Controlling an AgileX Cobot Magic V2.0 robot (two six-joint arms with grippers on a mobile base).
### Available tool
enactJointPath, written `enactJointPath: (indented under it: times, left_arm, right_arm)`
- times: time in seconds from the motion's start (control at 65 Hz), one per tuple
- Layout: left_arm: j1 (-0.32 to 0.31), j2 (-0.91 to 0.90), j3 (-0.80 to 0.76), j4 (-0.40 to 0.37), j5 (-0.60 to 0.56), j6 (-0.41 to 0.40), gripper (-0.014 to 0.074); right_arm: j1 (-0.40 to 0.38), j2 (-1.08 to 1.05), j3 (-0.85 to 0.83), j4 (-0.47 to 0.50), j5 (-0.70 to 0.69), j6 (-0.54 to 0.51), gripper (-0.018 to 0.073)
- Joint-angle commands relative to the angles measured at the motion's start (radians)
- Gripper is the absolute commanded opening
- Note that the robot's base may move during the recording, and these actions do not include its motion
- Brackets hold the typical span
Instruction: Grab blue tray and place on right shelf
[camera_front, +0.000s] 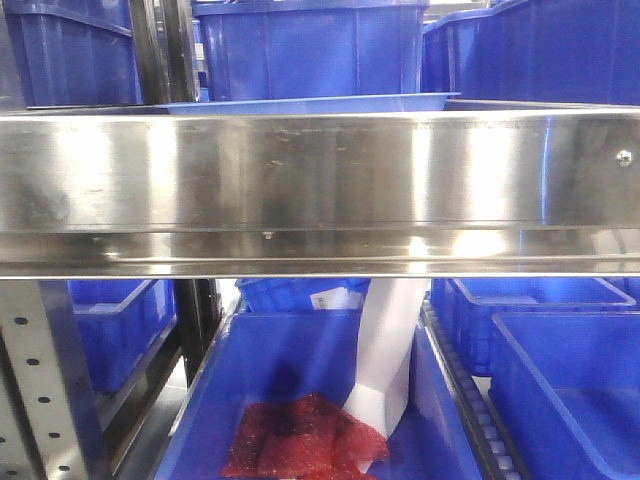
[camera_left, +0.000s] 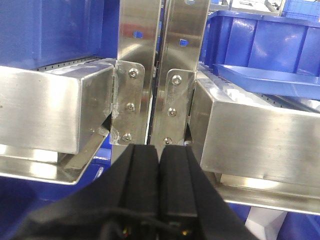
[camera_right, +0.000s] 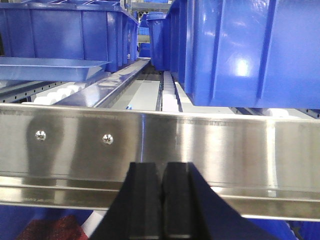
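Note:
The light blue tray (camera_front: 300, 103) lies flat on the right shelf (camera_front: 320, 180), just behind its broad shiny front rail; only its rim shows above the rail. In the left wrist view the blue tray (camera_left: 270, 80) rests on the right shelf (camera_left: 260, 135), right of the perforated uprights. My left gripper (camera_left: 160, 147) is shut and empty, low in front of the uprights. In the right wrist view the blue tray (camera_right: 50, 67) sits at the far left on white rollers. Just below and in front of the shelf rail (camera_right: 225, 142), my right gripper (camera_right: 162, 165) is shut with nothing in it.
Deep dark-blue bins (camera_front: 310, 50) stand behind the tray, and one (camera_right: 250, 50) fills the shelf's right lane. Below the rail, a blue bin (camera_front: 260, 370) holds a red mesh bag (camera_front: 300, 440) and a white sheet (camera_front: 385, 350). A second steel shelf (camera_left: 50, 110) adjoins on the left.

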Motion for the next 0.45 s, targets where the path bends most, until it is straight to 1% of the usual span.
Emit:
enactJointPath:
  times: [0.0,0.431]
  left_arm:
    - [-0.007,-0.015,0.03,-0.003,-0.091,0.005,-0.0048]
    - [-0.007,-0.015,0.03,-0.003,-0.091,0.005,-0.0048]
  right_arm:
    - [-0.004,-0.02,-0.025,-0.001,-0.096,-0.006,0.0056]
    - [-0.004,-0.02,-0.025,-0.001,-0.096,-0.006,0.0056]
